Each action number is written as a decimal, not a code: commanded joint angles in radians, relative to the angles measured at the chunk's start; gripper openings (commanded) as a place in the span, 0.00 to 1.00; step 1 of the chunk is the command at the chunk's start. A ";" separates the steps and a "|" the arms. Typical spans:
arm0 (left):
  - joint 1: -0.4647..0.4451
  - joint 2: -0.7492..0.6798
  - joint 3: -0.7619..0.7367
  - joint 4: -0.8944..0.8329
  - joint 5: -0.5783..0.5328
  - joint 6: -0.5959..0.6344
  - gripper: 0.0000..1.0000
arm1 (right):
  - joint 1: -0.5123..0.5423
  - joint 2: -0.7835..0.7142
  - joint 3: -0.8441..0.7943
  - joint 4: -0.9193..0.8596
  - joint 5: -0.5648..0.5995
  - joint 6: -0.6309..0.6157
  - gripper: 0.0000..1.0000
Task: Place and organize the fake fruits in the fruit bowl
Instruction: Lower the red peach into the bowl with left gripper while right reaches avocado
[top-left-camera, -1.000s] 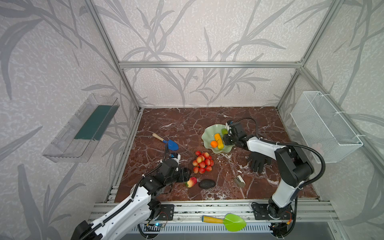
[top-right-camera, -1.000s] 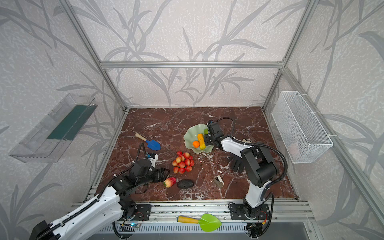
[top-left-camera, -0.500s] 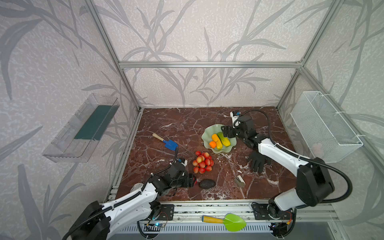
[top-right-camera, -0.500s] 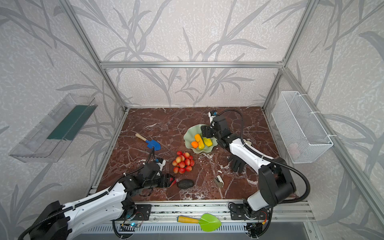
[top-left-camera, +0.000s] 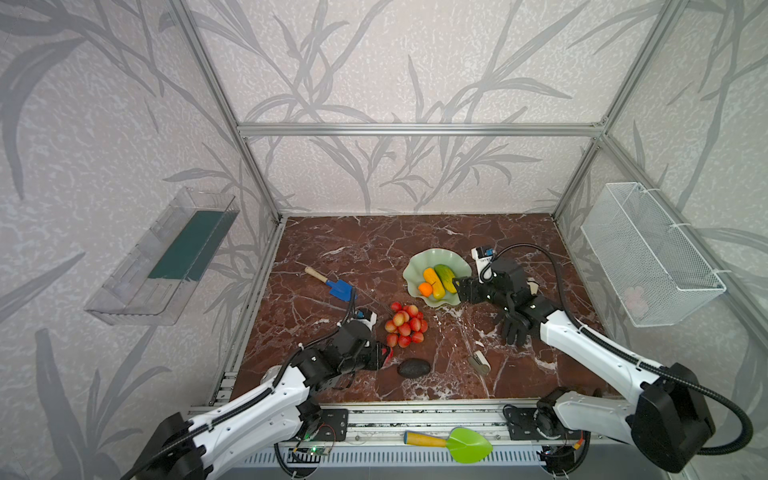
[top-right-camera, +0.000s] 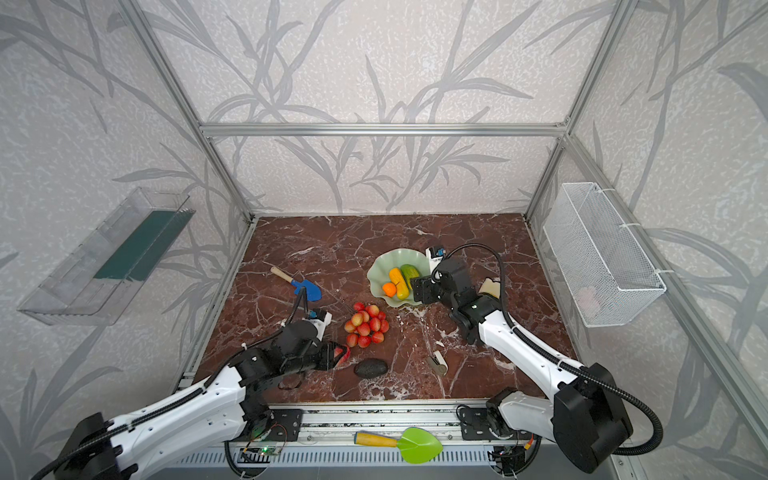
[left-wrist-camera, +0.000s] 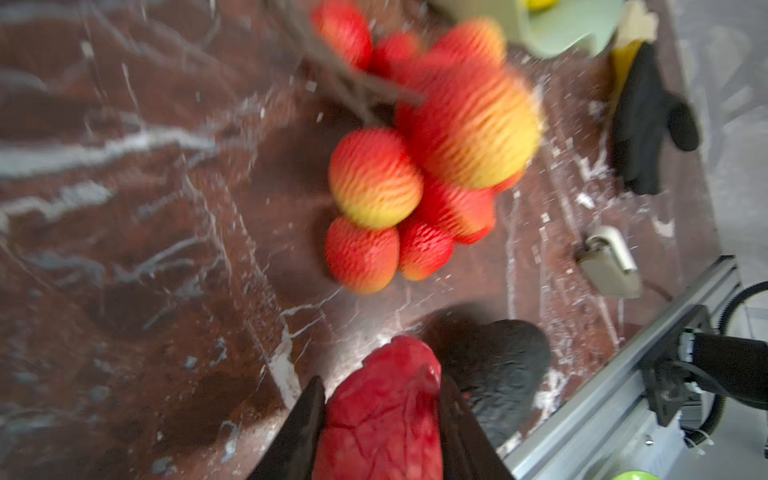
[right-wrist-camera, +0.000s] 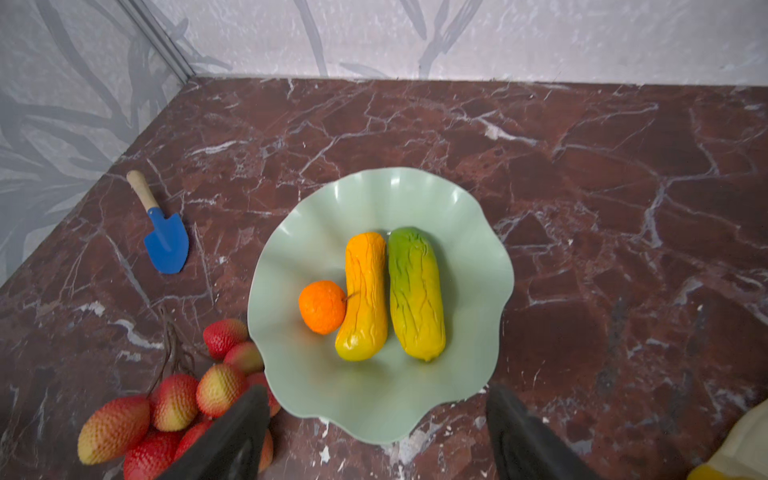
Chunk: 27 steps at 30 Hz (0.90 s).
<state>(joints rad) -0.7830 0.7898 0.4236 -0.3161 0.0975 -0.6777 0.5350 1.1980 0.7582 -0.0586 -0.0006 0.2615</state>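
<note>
Now the left claw (left-wrist-camera: 381, 384) has clamped on the strawberry (left-wrist-camera: 382, 424) beside the avocado (left-wrist-camera: 498, 365); the right claw (right-wrist-camera: 378, 392), apart, has released the green-yellow oblong (right-wrist-camera: 415, 295) into the fruit bowl (right-wrist-camera: 299, 232). Three remain outside.

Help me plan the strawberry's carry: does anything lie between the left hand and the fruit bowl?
Yes. The berry cluster lies right on the straight line from the left hand, closed on the strawberry, to the fruit bowl. The open right hand sits at the bowl's near-right rim, off that line.
</note>
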 joint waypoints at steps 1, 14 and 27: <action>0.014 -0.010 0.153 -0.086 -0.085 0.112 0.36 | 0.041 -0.046 -0.033 -0.071 0.018 0.004 0.81; 0.198 0.674 0.607 0.226 0.149 0.312 0.35 | 0.212 -0.199 -0.150 -0.185 0.046 -0.049 0.81; 0.221 1.150 0.994 0.155 0.142 0.290 0.34 | 0.342 -0.195 -0.187 -0.154 0.039 -0.122 0.81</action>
<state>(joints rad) -0.5709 1.8866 1.3563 -0.1043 0.2443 -0.4004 0.8669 1.0016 0.5709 -0.2153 0.0288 0.1814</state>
